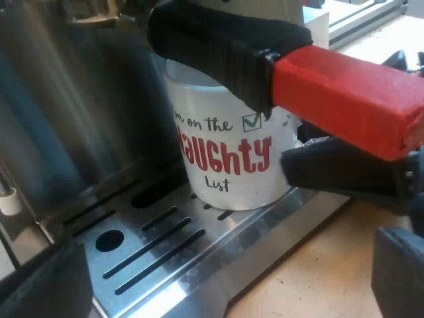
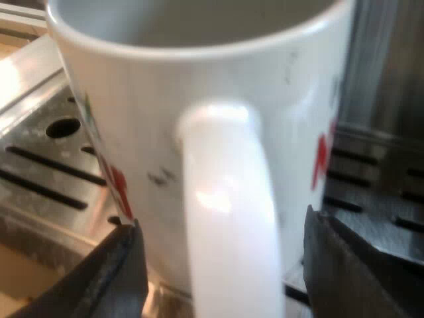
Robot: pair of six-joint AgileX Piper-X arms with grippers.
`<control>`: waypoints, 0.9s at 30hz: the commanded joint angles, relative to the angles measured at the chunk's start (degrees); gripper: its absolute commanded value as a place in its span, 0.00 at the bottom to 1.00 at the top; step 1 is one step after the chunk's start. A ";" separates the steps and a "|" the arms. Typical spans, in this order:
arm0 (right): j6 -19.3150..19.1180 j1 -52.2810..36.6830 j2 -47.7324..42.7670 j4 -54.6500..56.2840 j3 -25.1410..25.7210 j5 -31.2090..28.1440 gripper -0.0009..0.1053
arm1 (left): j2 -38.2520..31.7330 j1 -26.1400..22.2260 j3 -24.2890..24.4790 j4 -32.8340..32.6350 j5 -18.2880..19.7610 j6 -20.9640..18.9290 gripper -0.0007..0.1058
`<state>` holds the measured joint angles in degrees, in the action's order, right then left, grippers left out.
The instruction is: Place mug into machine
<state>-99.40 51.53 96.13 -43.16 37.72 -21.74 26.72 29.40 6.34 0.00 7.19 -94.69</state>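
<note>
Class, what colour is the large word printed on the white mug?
Red, on the mug; the left wrist view shows it best.

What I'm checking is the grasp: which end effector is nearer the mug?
Right. The right end effector straddles the mug's handle, fingers either side; the left end effector stands off over the drip tray's edge, apart from the mug.

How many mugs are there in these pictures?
1. The white mug stands on the machine's drip tray, under the holder's red-ended handle. Another could be hidden out of view.
</note>
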 commanded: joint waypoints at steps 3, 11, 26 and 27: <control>-0.76 -0.04 2.77 -0.80 3.81 0.37 0.52 | 0.16 0.43 0.17 0.81 -0.55 -0.94 0.82; -0.76 -0.71 6.83 -0.40 10.12 1.00 0.52 | 0.16 0.43 0.17 0.81 -0.55 -0.94 0.82; -0.76 0.19 5.58 7.16 12.62 -0.72 0.52 | 0.16 0.43 0.17 1.46 -0.55 -0.94 0.82; -0.66 0.61 3.94 11.62 12.62 -1.43 0.52 | 0.16 0.43 0.51 1.64 -0.55 -0.94 0.82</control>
<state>-99.40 51.86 101.43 -34.45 49.93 -22.84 26.72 29.40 6.34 0.39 7.19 -94.69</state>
